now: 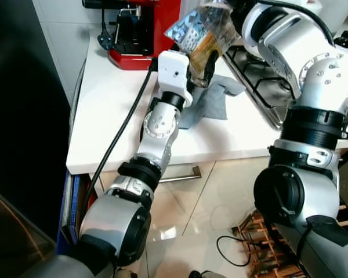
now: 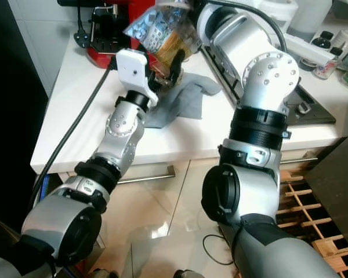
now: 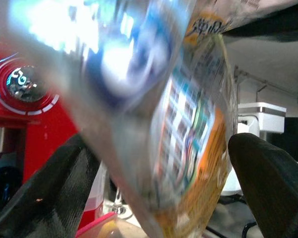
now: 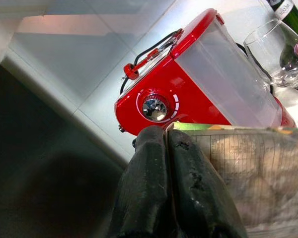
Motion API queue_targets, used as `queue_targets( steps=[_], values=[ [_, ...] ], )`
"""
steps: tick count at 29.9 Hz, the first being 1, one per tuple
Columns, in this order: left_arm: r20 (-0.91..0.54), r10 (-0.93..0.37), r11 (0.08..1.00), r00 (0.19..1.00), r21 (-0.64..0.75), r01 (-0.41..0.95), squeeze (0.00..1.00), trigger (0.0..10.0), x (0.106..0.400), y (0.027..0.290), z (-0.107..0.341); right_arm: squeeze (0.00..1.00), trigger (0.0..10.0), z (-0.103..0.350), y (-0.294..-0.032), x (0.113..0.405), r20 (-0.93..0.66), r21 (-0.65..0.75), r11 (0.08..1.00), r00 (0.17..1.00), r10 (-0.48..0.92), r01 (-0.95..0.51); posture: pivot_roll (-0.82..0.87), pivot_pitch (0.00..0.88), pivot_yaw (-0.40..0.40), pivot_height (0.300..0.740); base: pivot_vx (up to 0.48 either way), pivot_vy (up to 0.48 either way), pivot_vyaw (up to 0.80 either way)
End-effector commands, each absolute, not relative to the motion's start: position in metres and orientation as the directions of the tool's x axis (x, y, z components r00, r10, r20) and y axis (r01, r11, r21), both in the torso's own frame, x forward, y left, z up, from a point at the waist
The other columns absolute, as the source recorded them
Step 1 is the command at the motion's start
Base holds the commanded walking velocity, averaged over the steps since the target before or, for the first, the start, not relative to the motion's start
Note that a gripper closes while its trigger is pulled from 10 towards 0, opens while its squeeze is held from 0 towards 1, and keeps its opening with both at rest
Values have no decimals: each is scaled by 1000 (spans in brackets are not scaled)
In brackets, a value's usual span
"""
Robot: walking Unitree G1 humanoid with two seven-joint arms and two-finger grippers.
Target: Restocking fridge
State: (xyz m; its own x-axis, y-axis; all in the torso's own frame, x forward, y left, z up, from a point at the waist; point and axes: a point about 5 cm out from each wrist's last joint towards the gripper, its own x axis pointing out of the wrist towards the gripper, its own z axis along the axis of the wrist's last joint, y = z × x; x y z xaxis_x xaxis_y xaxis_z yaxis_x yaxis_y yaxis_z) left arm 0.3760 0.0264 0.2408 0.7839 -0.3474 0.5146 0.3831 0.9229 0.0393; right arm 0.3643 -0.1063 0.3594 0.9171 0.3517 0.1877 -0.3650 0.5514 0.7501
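A crinkly snack bag (image 1: 200, 32) with blue, clear and orange print hangs above the white counter (image 1: 110, 116). My right gripper (image 4: 167, 144) is shut on the bag's top edge (image 4: 253, 163), up by the red machine. From below, my left gripper (image 2: 167, 69) reaches up with its two fingers apart, one on each side of the bag's lower orange end (image 3: 188, 139). In the left wrist view the bag looks blurred, and a gap shows between it and one finger (image 3: 268, 183).
A grey cloth (image 1: 211, 101) lies on the counter under the bag. A red coffee machine (image 1: 145, 29) stands at the back, a wine glass (image 4: 275, 54) beside it. A hob (image 1: 255, 75) is on the right, a black cable (image 1: 119, 130) trails left, and a wooden wine rack (image 2: 301, 202) stands on the floor.
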Motion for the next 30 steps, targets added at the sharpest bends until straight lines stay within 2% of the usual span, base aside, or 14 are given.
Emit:
queue_targets(
  steps=[1,3,4,6,7,30],
  values=[
    [521,-361,917,774,46,396,0,10000,376,18,245,239,0,365,-107,357,221,747,536,907,358,-394,-214,0,-94,740,0,0,0],
    [521,-370,912,769,46,408,0,10000,375,15,246,235,0,363,-106,356,217,750,532,906,364,-393,-214,0,-94,740,0,0,0],
    [523,-389,901,759,46,430,0,7137,374,10,247,235,0,361,-105,354,210,752,529,904,372,-393,-213,0,-95,740,0,0,0],
    [525,-401,894,751,46,445,0,7137,373,8,246,235,0,360,-104,353,208,753,528,903,377,-394,-213,0,-95,740,0,0,0],
    [529,-415,885,740,46,463,0,0,372,6,246,235,0,359,-104,352,206,752,527,901,381,-395,-213,0,-95,740,0,0,0],
    [540,-461,817,704,-51,574,0,0,370,-2,245,227,0,345,-107,353,172,774,518,909,381,-363,-211,0,-93,740,0,0,0]
  ],
)
